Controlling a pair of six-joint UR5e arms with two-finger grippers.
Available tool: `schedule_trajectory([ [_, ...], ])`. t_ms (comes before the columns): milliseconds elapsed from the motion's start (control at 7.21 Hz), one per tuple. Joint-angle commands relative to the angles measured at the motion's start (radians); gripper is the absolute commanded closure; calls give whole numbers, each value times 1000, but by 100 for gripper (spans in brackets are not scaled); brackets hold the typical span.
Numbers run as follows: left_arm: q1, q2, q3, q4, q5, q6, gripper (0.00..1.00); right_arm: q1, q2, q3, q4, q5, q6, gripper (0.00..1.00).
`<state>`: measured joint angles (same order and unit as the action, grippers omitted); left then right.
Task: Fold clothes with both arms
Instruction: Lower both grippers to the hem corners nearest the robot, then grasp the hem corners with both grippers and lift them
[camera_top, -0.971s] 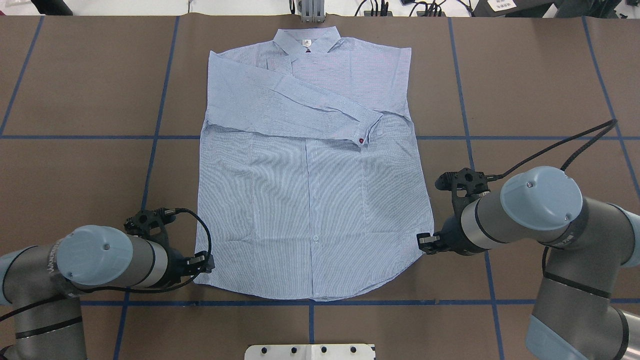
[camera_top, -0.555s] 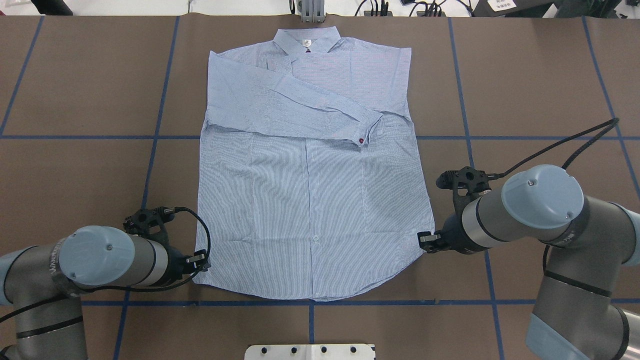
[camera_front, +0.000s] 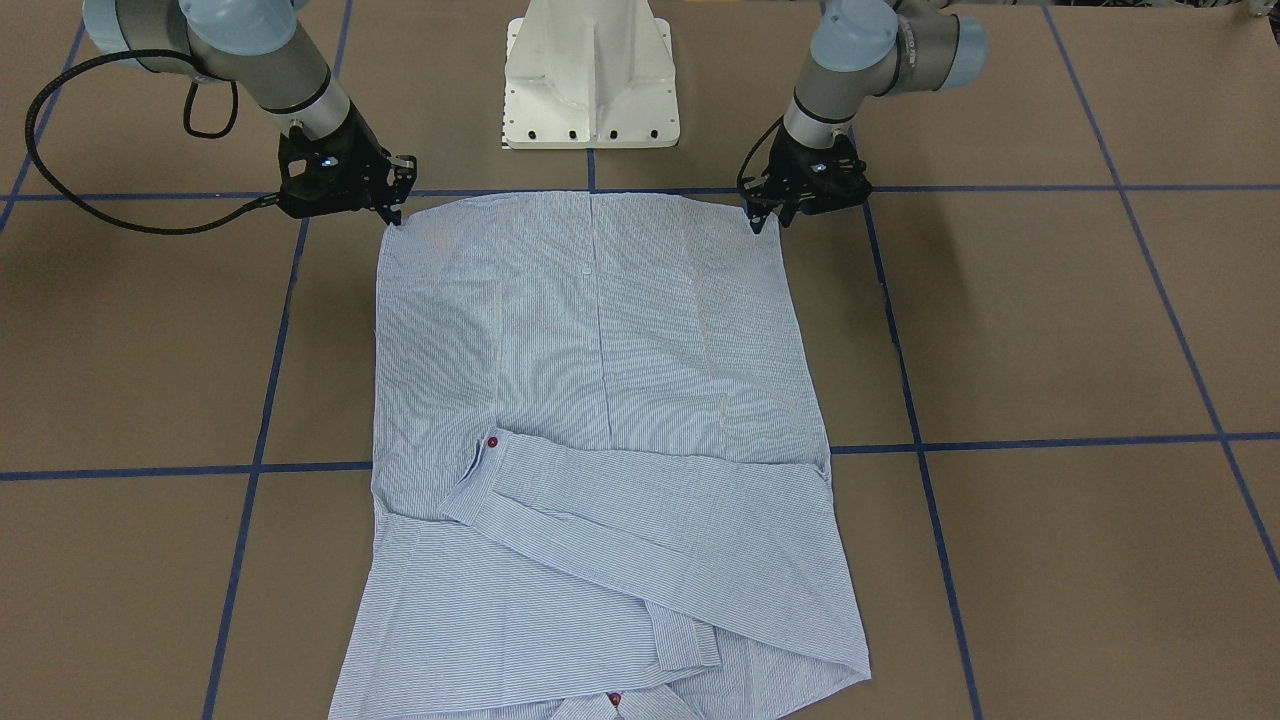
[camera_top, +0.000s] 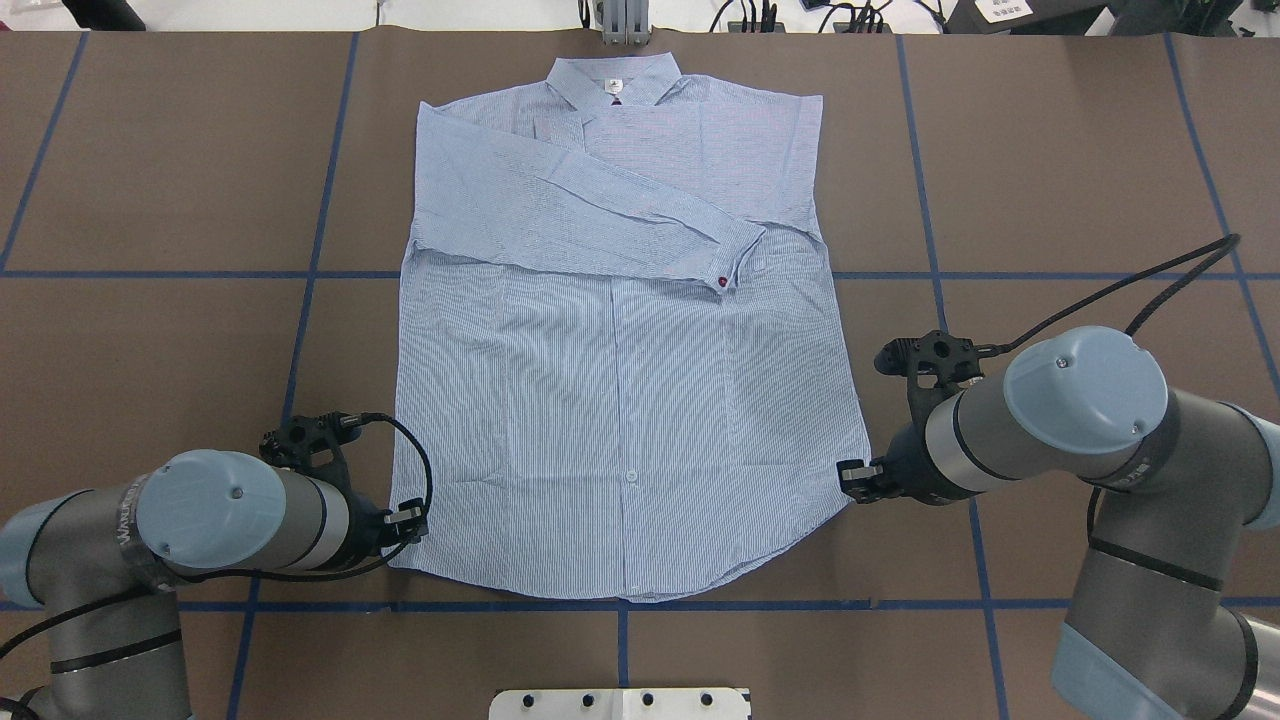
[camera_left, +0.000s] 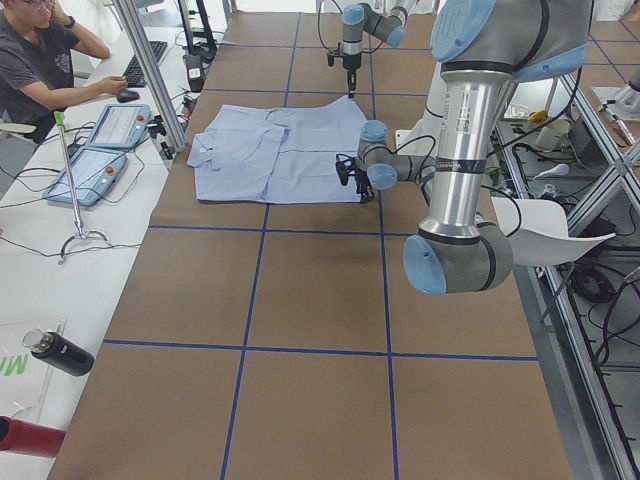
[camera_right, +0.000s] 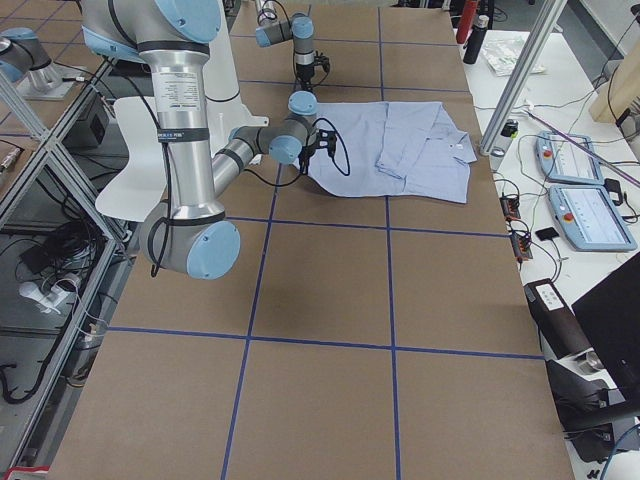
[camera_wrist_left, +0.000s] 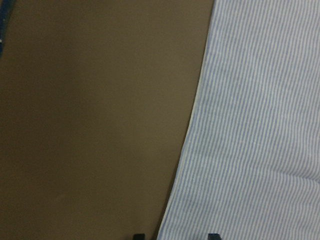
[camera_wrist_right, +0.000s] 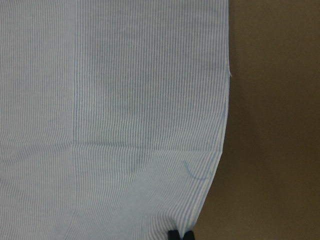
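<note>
Your wrist views show what overhead hides: the left gripper (camera_wrist_left: 176, 236) is spread, straddling the side hem of the striped shirt (camera_top: 620, 400), and the right gripper (camera_wrist_right: 180, 235) is pressed together on the opposite hem corner. The shirt lies flat on the brown table (camera_top: 150, 150), and farther off a sleeve (camera_top: 590, 215) crosses its chest. The left arm (camera_top: 210, 510) has edged toward the shirt since a second ago.

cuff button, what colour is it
Dark red; the cuff button on the shirt shows best in the overhead view.
</note>
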<state>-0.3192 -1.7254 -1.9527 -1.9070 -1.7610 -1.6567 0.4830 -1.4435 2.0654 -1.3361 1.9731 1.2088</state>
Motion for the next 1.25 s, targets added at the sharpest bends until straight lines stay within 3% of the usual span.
schedule_trajectory([
  [0, 0, 3, 0, 3, 0, 0, 50, 3, 0, -1, 0, 4, 0, 100],
  [416, 0, -6, -6, 40, 0, 0, 52, 6, -2, -1, 0, 7, 0, 100],
  [1109, 0, -17, -5, 46, 0, -3, 75, 11, -3, -2, -2, 7, 0, 100],
])
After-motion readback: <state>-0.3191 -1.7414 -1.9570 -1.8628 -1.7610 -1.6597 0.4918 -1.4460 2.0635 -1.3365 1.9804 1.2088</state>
